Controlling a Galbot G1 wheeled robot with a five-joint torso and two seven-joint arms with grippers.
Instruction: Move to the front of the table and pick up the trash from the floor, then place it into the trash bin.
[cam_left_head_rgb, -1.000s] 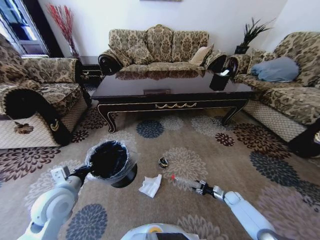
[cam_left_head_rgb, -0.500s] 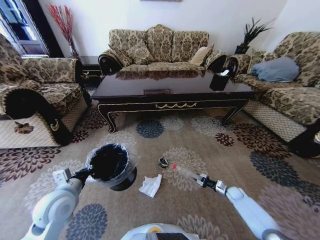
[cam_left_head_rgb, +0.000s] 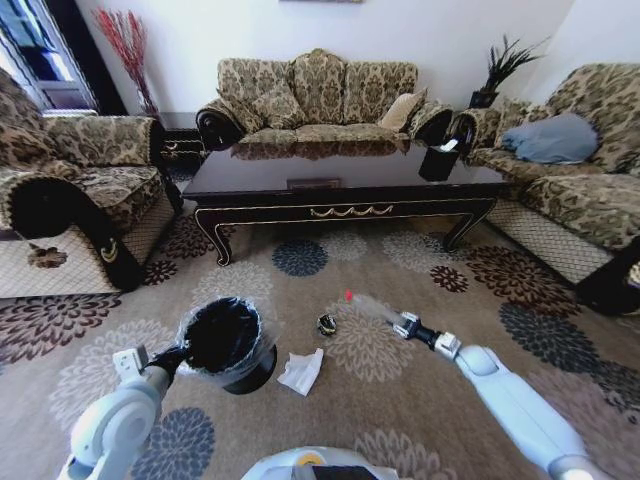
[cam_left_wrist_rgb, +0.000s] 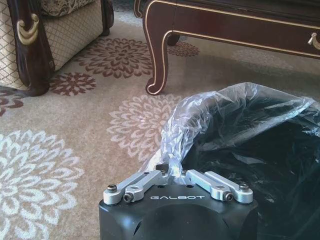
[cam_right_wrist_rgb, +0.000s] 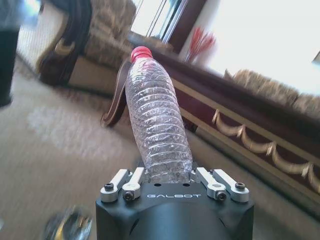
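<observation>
Your right end effector (cam_left_head_rgb: 403, 326) is clenched on the base of the clear bottle (cam_left_head_rgb: 372, 309), held off the carpet before the table (cam_left_head_rgb: 340, 170). Your left end effector (cam_left_head_rgb: 178, 354) grips the trash bin (cam_left_head_rgb: 222, 342) liner rim. The tissue (cam_left_head_rgb: 300, 371) lies beside the bin.

Ribbed clear plastic bottle (cam_right_wrist_rgb: 157, 127), glossy dark wood table (cam_left_head_rgb: 340, 170), seemingly paper tissue (cam_left_head_rgb: 300, 371).
</observation>
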